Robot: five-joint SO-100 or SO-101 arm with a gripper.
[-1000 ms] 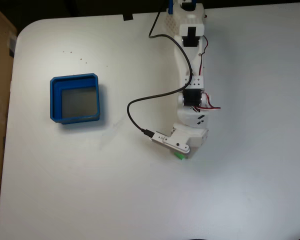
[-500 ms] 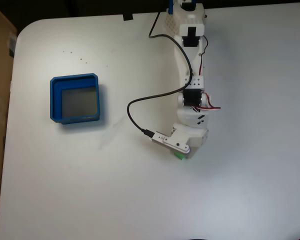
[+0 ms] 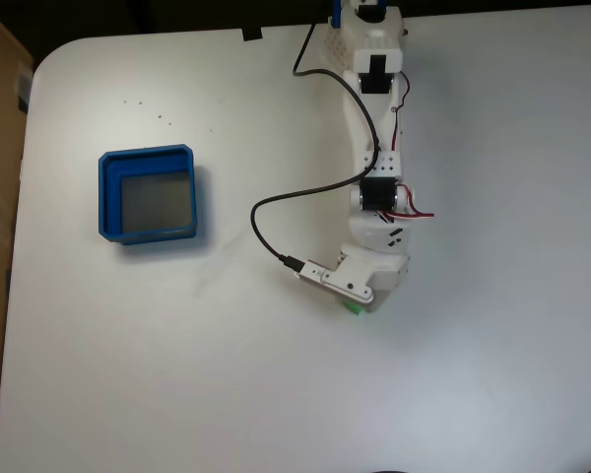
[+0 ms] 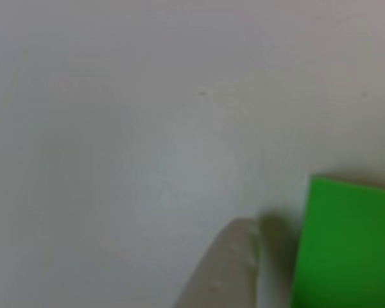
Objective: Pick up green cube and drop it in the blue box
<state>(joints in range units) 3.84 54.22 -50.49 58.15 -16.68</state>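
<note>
Down at the counter (image 3: 177, 374), well to the right of the blue box (image 3: 150, 156) in the fixed view, the claw (image 3: 358, 304) sits low over the green cube (image 3: 354, 307); only a sliver of green peeks out beneath the white wrist housing, so whether the jaws are apart or closed on the cube cannot be told from there; in the other view one pale finger (image 4: 226, 269) rises from the lower edge, just left of the green cube (image 4: 346, 247), with a narrow shadowed gap between the two, and the second finger is out of the picture, so the claw's state stays uncertain; the cube rests on the white counter (image 4: 147, 128); a black cable (image 3: 276, 202) loops from the wrist up toward the arm's base at the counter's far edge; the blue box lies flat on the counter, well apart from claw and cube, its grey floor bare.
</note>
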